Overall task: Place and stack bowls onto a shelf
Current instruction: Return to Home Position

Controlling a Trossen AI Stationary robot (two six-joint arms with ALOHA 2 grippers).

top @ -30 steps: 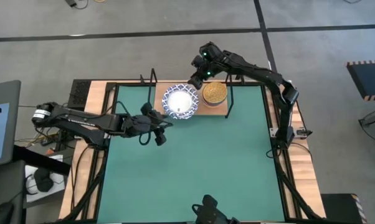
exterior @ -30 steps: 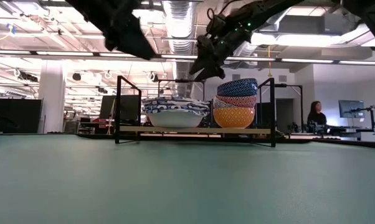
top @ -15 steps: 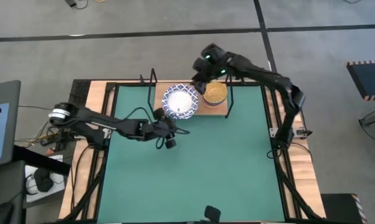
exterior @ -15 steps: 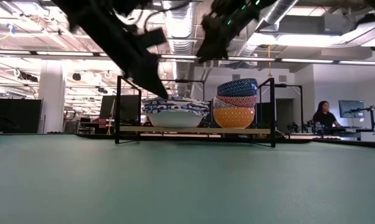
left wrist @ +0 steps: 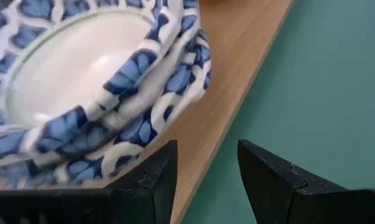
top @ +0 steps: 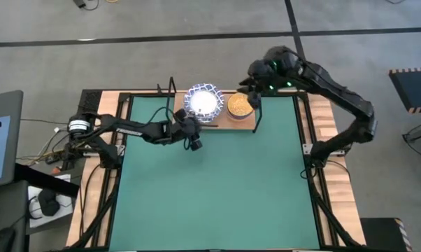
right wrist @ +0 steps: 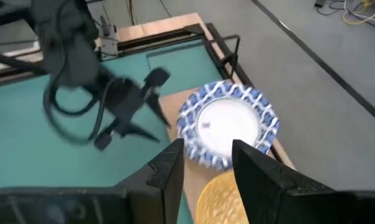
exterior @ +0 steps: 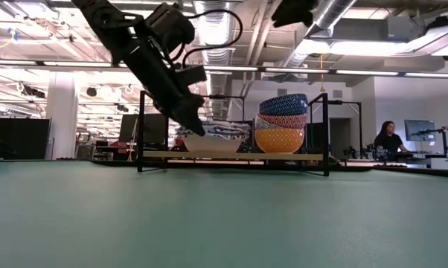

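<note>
A stack of white bowls with blue lattice rims (top: 202, 103) stands on the left half of the light-wood shelf (top: 223, 117) at the table's far edge, and their rims sit unevenly in the left wrist view (left wrist: 131, 93). To its right stands a stack of small bowls (top: 240, 105) with a blue one on top (exterior: 282, 104). My left gripper (top: 194, 128) is open, low at the near rim of the white stack (exterior: 196, 125). My right gripper (top: 251, 82) is open and hangs high above the small stack, holding nothing (right wrist: 206, 149). My left gripper comes slanting down from the table's left side. One open fingertip (left wrist: 162, 158) stands right at the near rim of the lower white bowls (left wrist: 175, 124). Whether it touches that rim, I cannot tell. Nothing lies between the fingers.
Black wire supports (top: 170, 91) (top: 256, 115) stand at the shelf's two ends. The green mat (top: 217, 189) spreads wide on the near side of the shelf. A person (exterior: 388, 138) sits far back in the room.
My left gripper has gone down and toward the far edge, up to the white stack's near rim. The white stack has slid toward the far edge, farther onto the shelf. My right gripper has risen and drawn away toward the table's right, off the small bowls.
</note>
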